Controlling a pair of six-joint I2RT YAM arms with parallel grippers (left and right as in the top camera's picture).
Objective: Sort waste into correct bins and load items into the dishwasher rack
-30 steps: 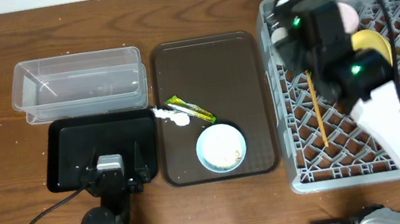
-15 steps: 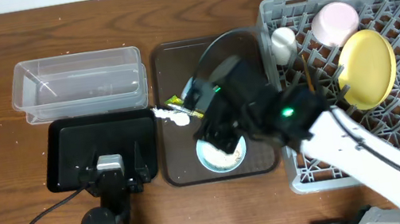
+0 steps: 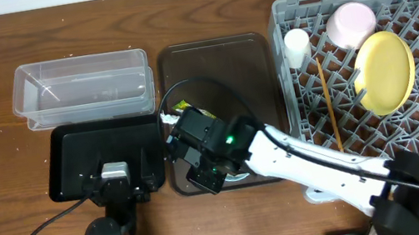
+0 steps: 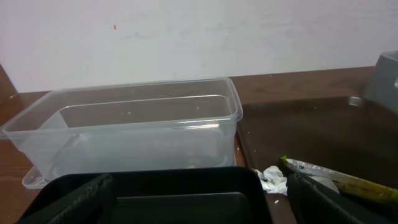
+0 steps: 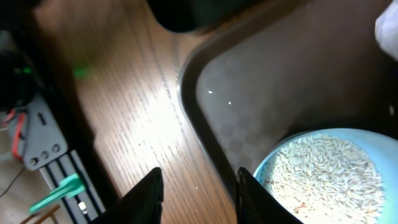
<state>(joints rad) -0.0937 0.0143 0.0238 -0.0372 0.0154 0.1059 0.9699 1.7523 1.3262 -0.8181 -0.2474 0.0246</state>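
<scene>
Whereas half a second earlier the right tool [image 5: 199, 198] hung over the back edge of the light blue bowl [image 5: 264, 163], it now sits nearer the brown tray's [image 5: 280, 81] front-left corner. Its fingers are spread and grip nothing, straddling the tray rim and bare bench [image 5: 124, 124]. The bowl, filled with rice scraps [image 5: 329, 177], lies just right of the fingers in the wrist view. The left tool [image 3: 115, 176] is spread above the black tray [image 3: 73, 160].

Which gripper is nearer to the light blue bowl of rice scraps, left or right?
Right. The right gripper hovers open just beside the light blue bowl on the brown tray; the left gripper sits over the black tray, farther left.
</scene>
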